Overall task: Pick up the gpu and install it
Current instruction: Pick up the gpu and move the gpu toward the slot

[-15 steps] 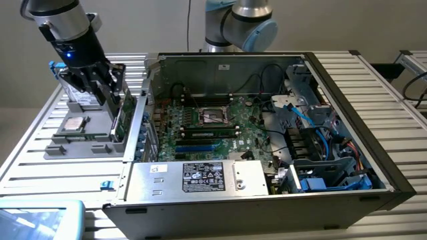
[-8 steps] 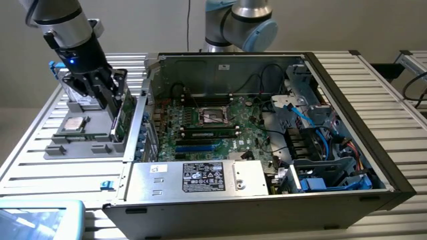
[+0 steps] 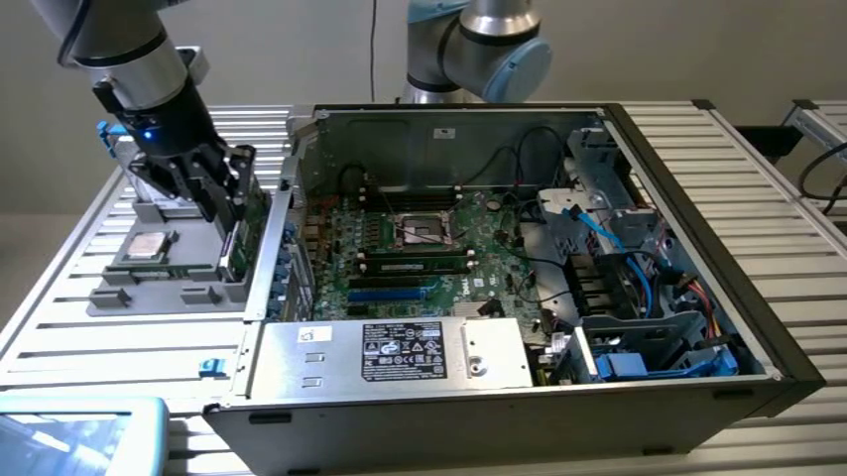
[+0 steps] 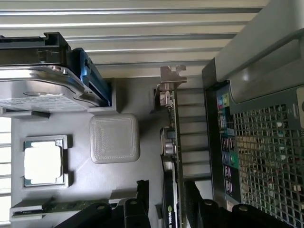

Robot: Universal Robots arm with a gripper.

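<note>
- Gripper (image 3: 209, 193) is released, jaws spread wide, with one of its fingers (image 4: 141, 190) on each side of the gpu (image 4: 171, 138).
- The gpu stands on edge in a grey parts tray (image 3: 133, 297), just beside the open computer case (image 3: 397, 421).

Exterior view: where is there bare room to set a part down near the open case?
Bare silver slatted table lies camera-side of the grey parts tray and on the exterior view's right of the black computer case. The tray is crowded: the open tool straddles the green gpu card.
</note>
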